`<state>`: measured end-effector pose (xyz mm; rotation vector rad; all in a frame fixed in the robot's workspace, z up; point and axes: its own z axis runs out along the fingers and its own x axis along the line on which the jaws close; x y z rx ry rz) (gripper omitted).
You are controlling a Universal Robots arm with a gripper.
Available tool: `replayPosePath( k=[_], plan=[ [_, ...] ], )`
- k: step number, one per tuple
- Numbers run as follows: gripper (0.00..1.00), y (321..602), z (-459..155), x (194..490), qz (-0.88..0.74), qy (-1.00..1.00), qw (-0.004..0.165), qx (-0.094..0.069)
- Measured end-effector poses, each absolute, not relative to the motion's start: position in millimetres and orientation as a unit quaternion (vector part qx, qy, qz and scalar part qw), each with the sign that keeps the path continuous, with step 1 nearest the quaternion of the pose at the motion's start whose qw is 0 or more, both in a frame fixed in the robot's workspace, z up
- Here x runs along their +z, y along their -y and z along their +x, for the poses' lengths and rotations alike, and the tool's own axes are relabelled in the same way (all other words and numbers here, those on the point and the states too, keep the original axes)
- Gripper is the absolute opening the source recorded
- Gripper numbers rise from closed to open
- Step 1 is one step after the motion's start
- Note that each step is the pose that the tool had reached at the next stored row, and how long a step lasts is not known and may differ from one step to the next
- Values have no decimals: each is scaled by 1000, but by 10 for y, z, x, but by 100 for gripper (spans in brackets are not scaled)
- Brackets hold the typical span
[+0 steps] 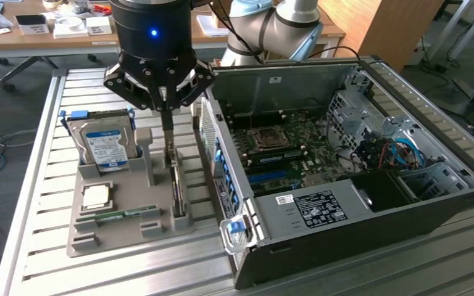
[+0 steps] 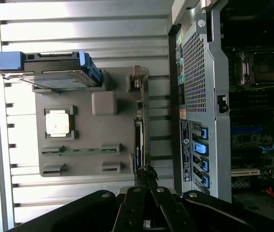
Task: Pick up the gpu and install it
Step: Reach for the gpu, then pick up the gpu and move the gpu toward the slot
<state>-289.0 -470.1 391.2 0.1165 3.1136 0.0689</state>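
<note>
1. A black robot gripper hangs above a slatted metal table with its 2 fingers pressed together, holding nothing.
2. Below the fingers, the gpu stands on its long edge in a slot of a grey parts holder.
3. The gpu is seen edge-on as a thin, dark, narrow strip running from near to far, with a pale metal bracket at its far end. The fingertips do not touch its top edge.
4. The gpu's slot is on the side of the holder towards the exterior view's right, just beside an open computer case.
5. The case lies on its side, with its green motherboard exposed.
6. Towards the exterior view's left, the holder carries 3 other parts:
   - a hard drive with a blue and white label, upright at the far end;
   - a square silver processor chip, lying flat in the middle;
   - a narrow green memory stick, nearer the front.
</note>
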Motion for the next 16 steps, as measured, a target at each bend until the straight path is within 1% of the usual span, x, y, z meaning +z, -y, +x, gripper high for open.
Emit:
replayPosePath(
  k=[16],
  plan=[
    [11, 4699, -2890, 3912, 37, -999, 13, 22]
  ],
)
